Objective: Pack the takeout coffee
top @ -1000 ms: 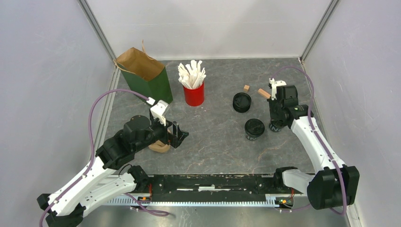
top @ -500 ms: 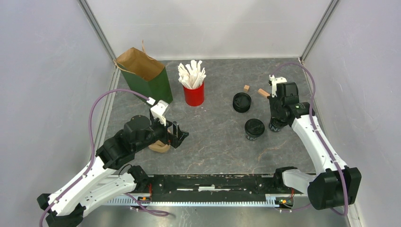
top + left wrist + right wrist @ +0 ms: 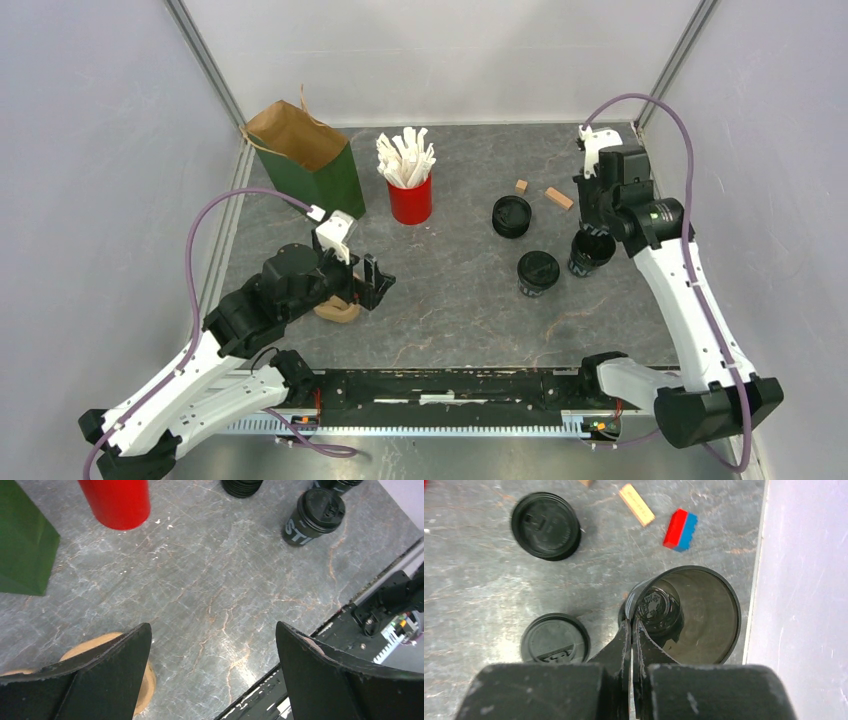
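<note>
At the right side of the table (image 3: pixel 450 330), well apart from the wide, empty left gripper (image 3: pixel 212 627), the right gripper (image 3: pixel 631 622) pinches one wall of the open black cup (image 3: pixel 706 620) beside a lidded cup (image 3: pixel 538 272): light, crushable paper, likely safer held around its body.

Overhead, wrist close-ups (lidded cup (image 3: pixel 538 272) shared)

We see a grey table (image 3: pixel 450 320) veined with rusty brown. The red cup (image 3: pixel 410 203) holds white sticks (image 3: pixel 405 158); left of it, the bag (image 3: pixel 325 185) is green outside, brown inside. Right of it, the lid (image 3: pixel 511 215), lidded cup (image 3: pixel 314 517) and open cup (image 3: pixel 711 625) are black, the lidded cup lettered white.
</note>
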Action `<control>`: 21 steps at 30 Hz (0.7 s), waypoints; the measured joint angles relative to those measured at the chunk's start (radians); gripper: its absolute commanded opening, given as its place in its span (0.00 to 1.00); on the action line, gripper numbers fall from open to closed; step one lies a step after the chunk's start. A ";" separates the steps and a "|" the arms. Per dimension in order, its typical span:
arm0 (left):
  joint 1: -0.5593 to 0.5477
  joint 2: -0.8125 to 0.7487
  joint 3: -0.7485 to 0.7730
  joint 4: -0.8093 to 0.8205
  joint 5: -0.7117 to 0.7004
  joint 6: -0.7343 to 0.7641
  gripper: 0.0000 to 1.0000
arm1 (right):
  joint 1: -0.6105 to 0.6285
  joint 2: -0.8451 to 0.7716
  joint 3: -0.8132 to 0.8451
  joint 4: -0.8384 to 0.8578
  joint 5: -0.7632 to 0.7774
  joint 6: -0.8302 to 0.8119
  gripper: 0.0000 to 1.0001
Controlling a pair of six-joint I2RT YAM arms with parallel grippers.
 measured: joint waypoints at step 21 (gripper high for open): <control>0.000 -0.082 0.048 -0.103 -0.235 -0.003 1.00 | 0.805 0.081 -0.027 0.184 0.105 0.160 0.00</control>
